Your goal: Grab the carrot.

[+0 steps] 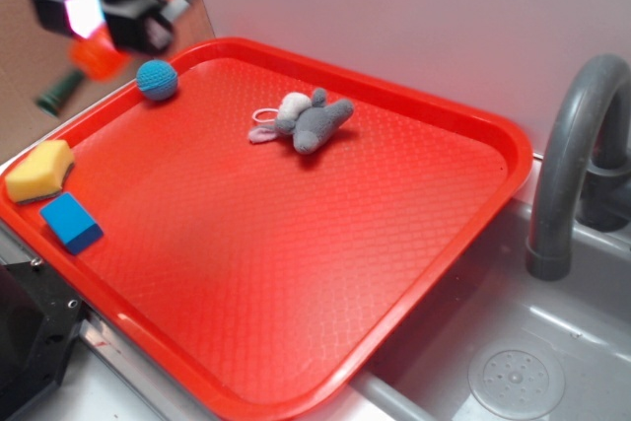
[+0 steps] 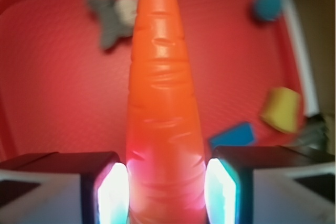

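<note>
The pincer (image 2: 167, 192) is closed on the carrot (image 2: 165, 108), its two lit pads pressing the thick end from either side. In the wrist view the orange, ridged body tapers away from the pads and its tip reaches the top edge of the picture. In the exterior view the pincer (image 1: 99, 32) is raised at the far left, above the far left corner of the red tray (image 1: 296, 263). There only a small orange part of the carrot (image 1: 96, 56) shows below the black housing, with a dark green stem pointing down and left beyond the tray rim.

On the tray, a blue ball (image 1: 157, 80) sits in the far left corner, close to the rim. A grey plush toy (image 1: 304, 120) lies towards the far middle, well apart from the ball. A yellow sponge (image 1: 39, 170) rests at the left edge. A blue block (image 1: 71, 222) lies just beside it on the near side; whether the two touch I cannot tell.

To the right of the tray, a grey faucet (image 1: 577, 155) arches over a grey sink (image 1: 552, 342) with a round drain in its floor.
</note>
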Controlling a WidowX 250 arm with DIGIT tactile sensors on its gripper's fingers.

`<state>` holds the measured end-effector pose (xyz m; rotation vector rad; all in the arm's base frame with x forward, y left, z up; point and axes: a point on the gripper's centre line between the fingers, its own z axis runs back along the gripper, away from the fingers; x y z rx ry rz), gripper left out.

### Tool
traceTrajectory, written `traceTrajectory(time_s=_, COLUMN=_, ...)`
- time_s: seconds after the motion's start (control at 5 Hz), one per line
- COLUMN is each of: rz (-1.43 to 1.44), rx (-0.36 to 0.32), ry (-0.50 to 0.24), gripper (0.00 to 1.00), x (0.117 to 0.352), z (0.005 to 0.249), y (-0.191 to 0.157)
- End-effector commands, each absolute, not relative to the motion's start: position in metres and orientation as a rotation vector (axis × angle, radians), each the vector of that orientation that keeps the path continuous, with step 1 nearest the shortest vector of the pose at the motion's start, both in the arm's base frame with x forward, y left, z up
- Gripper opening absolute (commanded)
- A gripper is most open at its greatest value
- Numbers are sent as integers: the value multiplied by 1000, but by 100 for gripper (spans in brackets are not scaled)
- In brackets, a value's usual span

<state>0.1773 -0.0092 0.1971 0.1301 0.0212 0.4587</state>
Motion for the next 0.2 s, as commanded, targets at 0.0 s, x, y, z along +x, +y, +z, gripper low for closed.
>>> traceTrajectory(time_s=0.0, rz=458, rx=107, ry=-17, gripper=0, x=167, z=219, y=-8)
